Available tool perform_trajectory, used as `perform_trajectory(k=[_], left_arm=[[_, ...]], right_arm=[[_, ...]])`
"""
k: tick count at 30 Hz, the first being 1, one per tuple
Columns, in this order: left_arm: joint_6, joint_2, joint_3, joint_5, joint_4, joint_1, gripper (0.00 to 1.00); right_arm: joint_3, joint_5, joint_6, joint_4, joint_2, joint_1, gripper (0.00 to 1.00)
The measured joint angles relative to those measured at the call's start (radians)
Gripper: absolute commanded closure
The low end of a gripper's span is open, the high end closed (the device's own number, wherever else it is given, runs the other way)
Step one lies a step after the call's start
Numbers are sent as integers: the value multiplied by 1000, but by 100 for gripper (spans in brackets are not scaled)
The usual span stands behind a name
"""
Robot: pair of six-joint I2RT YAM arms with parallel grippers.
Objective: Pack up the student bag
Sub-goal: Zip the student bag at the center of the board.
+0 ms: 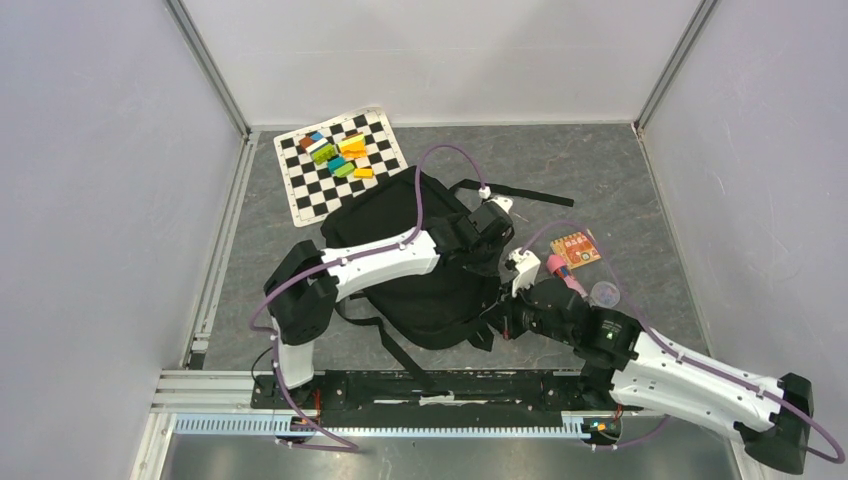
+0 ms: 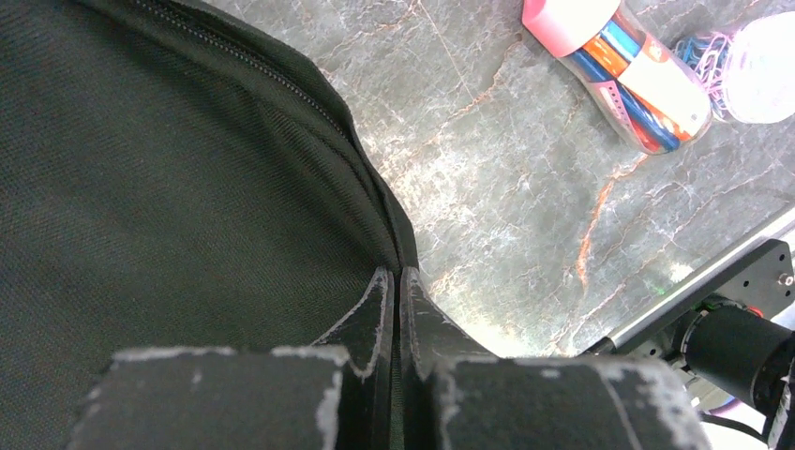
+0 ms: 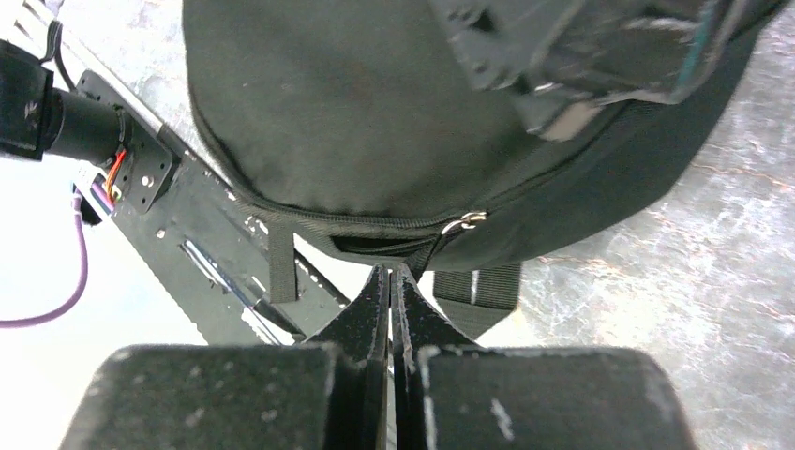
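The student bag (image 1: 420, 265) is a large black backpack lying flat mid-table. It also shows in the left wrist view (image 2: 169, 187) and the right wrist view (image 3: 375, 112). My left gripper (image 1: 497, 222) reaches over the bag to its right edge. There it (image 2: 396, 279) is shut, pinching the bag's seam beside the zipper. My right gripper (image 1: 497, 325) is at the bag's near right corner. It (image 3: 390, 274) is shut on the black zipper pull that hangs from a metal ring (image 3: 464, 222).
A clear pencil case with a pink cap (image 1: 563, 272) (image 2: 619, 70), an orange card (image 1: 575, 249) and a small round clear tub (image 1: 604, 293) (image 2: 759, 66) lie right of the bag. A checkered mat (image 1: 310, 190) with coloured blocks (image 1: 342, 155) lies at the back left. Loose straps (image 1: 520, 193) trail from the bag.
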Motion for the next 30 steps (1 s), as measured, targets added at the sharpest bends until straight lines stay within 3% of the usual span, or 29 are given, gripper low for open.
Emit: perform_trajectory(k=[9,18,30], left_arm=[[48,30,35,58,31,43,98],[52,43,45,107,61,80,98],[52,44,45,81,85,80,98]], right_arm=[[79,39,0,50,133,213,100],[169,247,-14,135,375,477,100],[340,415,-113,243,634,546,100]])
